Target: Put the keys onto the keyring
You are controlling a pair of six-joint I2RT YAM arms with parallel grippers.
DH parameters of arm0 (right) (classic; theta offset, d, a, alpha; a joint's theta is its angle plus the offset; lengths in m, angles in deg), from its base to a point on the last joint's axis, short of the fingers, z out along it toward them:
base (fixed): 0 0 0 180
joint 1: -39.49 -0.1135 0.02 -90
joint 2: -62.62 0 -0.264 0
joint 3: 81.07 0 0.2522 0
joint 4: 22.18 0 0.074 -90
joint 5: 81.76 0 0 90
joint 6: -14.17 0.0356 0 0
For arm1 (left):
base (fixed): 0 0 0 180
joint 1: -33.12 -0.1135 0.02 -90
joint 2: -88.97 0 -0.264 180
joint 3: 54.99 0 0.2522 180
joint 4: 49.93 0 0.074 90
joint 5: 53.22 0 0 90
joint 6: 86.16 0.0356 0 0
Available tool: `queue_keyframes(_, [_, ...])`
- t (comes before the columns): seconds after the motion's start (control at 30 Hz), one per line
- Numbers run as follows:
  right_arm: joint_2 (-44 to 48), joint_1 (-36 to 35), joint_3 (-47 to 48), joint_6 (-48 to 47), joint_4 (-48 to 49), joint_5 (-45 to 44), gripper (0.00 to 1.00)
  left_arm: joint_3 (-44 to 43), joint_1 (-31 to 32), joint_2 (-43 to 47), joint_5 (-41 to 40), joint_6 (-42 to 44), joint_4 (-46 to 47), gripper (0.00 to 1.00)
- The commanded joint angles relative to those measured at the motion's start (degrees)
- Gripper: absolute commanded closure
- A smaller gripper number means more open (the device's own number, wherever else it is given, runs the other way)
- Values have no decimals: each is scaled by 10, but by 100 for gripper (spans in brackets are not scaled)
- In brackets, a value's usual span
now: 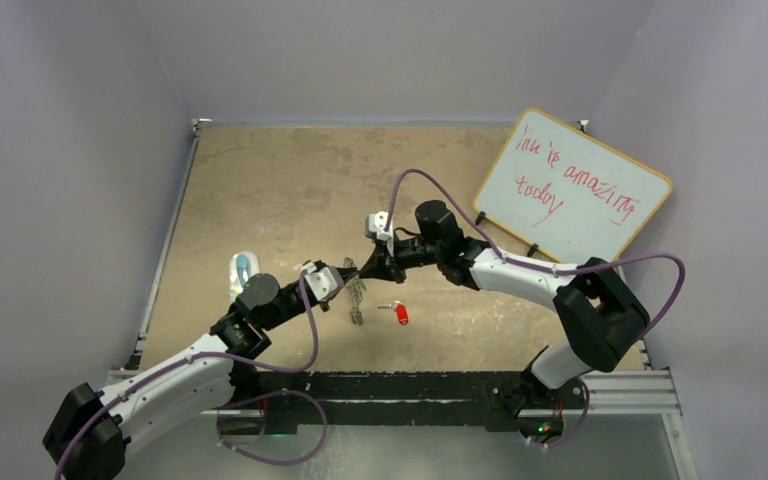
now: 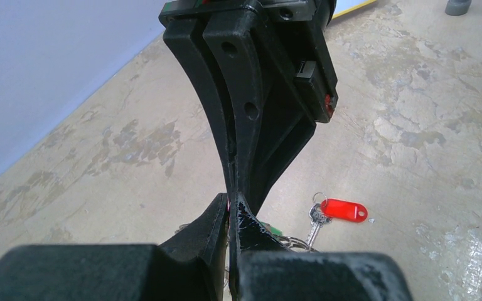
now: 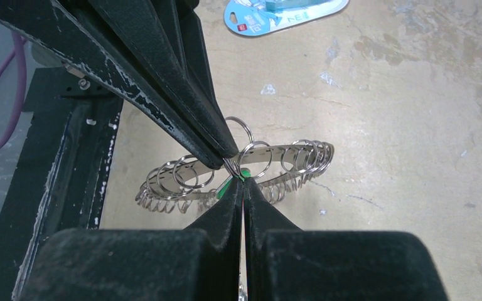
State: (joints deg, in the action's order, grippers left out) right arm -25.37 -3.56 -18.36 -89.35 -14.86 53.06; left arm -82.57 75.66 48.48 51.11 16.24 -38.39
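Observation:
The keyring (image 3: 270, 148) (image 1: 357, 303), a flat silvery band fringed with small wire loops, hangs tilted just above the table (image 1: 290, 190), below both grippers. My left gripper (image 2: 231, 207) is shut on its rim; in the right wrist view its fingers (image 3: 182, 106) come down from the upper left. My right gripper (image 3: 243, 183) meets it tip to tip and is shut on the green key (image 3: 225, 187), whose green head peeks out beside the tips. The red key (image 1: 401, 314) lies loose on the table just right of the ring, its blade pointing left toward the ring.
A clear bluish plastic object (image 1: 243, 270) lies by the left arm's wrist. A whiteboard (image 1: 570, 185) with red writing leans at the back right. The black base rail (image 1: 410, 385) runs along the near edge. Purple cables loop off both arms.

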Motion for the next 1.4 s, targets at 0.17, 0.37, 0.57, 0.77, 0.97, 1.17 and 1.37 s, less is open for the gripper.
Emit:
queue_keyframes(0.17, [-3,1,-5,42,108,51,100,7,1,2,8,-17,54,100])
queue_keyframes(0.37, [-10,1,-23,53,136,43,90,9,1,2,8,-20,58,100])
queue_keyframes(0.57, [8,1,-37,40,116,15,80,8,1,2,7,-18,57,100])
queue_keyframes(0.77, [65,3,-66,37,100,-60,61,9,1,-1,0,-11,55,100])
queue_keyframes(0.97, [137,12,-117,58,121,-159,27,-7,1,-38,-6,3,65,100])
queue_keyframes(1.17, [211,32,-181,100,151,-271,1,-23,1,-119,-36,0,126,100])
queue_keyframes(1.37, [255,47,-200,231,141,-451,1,-53,0,-172,-101,-45,144,84])
